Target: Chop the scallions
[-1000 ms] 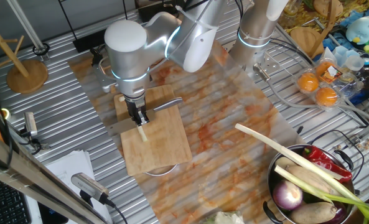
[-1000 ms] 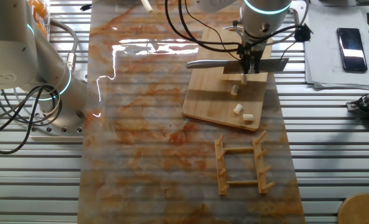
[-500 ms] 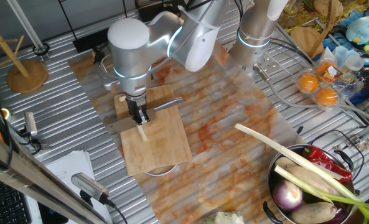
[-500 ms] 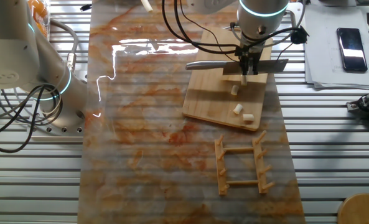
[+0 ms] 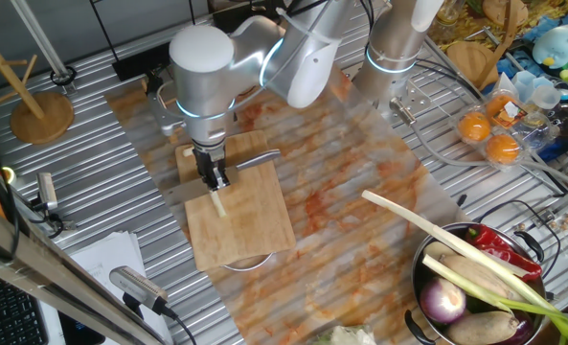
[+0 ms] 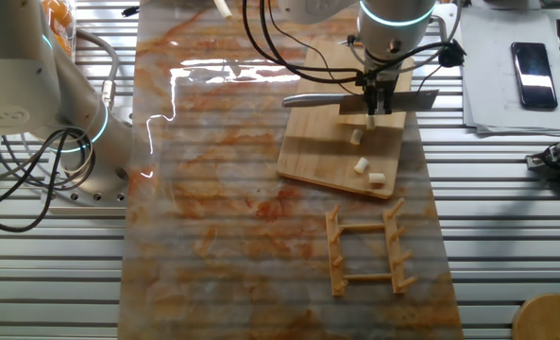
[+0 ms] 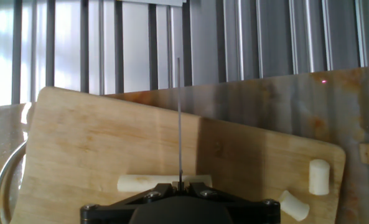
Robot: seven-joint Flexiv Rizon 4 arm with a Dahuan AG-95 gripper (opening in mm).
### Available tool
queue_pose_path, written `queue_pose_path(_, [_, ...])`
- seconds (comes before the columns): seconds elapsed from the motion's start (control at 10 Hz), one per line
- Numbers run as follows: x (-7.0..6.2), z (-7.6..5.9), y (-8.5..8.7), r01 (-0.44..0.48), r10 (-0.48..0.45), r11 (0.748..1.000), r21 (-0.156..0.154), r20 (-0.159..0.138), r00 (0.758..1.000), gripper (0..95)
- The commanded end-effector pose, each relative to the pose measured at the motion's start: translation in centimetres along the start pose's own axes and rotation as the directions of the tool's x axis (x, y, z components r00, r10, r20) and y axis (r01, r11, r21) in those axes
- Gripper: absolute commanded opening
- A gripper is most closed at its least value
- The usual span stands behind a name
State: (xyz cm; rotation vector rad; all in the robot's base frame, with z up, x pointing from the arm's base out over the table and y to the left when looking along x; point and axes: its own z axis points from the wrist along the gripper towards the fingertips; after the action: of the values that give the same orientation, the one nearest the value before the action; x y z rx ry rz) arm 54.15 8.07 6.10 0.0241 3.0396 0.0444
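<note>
A wooden cutting board [image 5: 250, 225] [image 6: 322, 146] [image 7: 84, 143] lies on the stained mat. On it lies a thin cream scallion stalk [image 5: 218, 203] [image 6: 369, 120] [image 7: 140, 183]. Three short cut chunks [image 6: 362, 166] [image 7: 319, 177] rest farther along the board. My gripper [image 5: 213, 178] [image 6: 372, 98] [image 7: 178, 189] is shut on a knife [image 6: 308, 97]. Its blade [image 7: 178, 118] shows edge-on in the hand view, standing across the stalk's middle. Whether the edge touches the stalk I cannot tell.
A metal bowl [image 5: 422, 278] holds a purple onion, a red pepper and a long green-leaved stalk. A wooden rack [image 6: 364, 250] lies just past the board. A phone [image 6: 532, 61], a wooden stand [image 5: 42, 115] and a second arm's base [image 6: 34, 94] stand around the mat.
The knife has stayed in place across the stalk. The stalk and the cut chunks have not moved.
</note>
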Motion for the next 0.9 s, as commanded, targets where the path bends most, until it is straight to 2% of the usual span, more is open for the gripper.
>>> queue_pose_path(0.1, [-0.1, 0.1, 0.0, 0.003, -0.003, 1.0, -0.001, -0.003, 1.0, 0.0])
queue_pose_path(0.6, [-0.4, 0.8, -0.3, -0.003, 0.003, 1.0, -0.005, -0.01, 1.0, 0.0])
queue_pose_path(0.9, [-0.5, 1.1, -0.5, -0.005, 0.004, 1.0, -0.021, -0.036, 0.999, 0.0])
